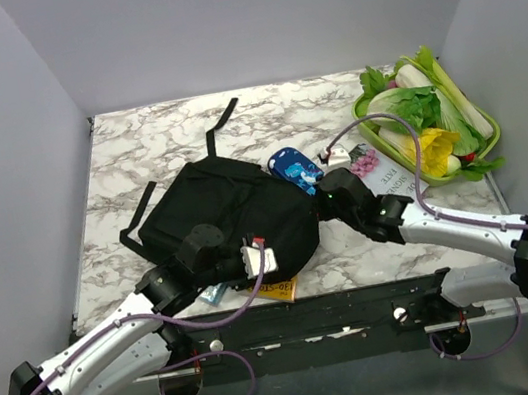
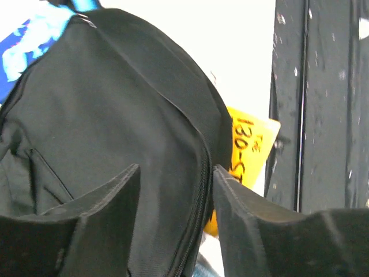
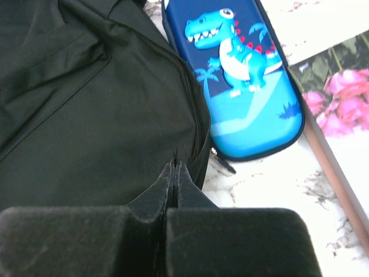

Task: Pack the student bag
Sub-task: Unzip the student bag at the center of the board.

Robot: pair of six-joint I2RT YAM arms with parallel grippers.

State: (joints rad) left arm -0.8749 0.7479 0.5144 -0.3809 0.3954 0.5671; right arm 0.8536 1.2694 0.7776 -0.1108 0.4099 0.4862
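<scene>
Left claw [image 2: 176, 173] is spread wide over the zip edge of the student bag [image 1: 226, 214]. Right claw [image 3: 174, 167] is squeezed tight, tips on the bag's side. The bag lies mid desk [image 1: 134, 148], with a dinosaur pencil case [image 3: 242, 75] just beside it.

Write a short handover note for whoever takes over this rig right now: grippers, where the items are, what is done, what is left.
Left gripper: open, fingers straddling the zipper edge of the student bag.
Right gripper: shut, tips at the bag's right edge; I cannot tell whether it pinches fabric.
Items: the dinosaur pencil case lies outside, against the bag's right edge. The flower-cover book lies beside it. The yellow book pokes out from under the bag's near side.
Done: none of the three is in the bag.
Left: hold the bag open and load all three.
</scene>
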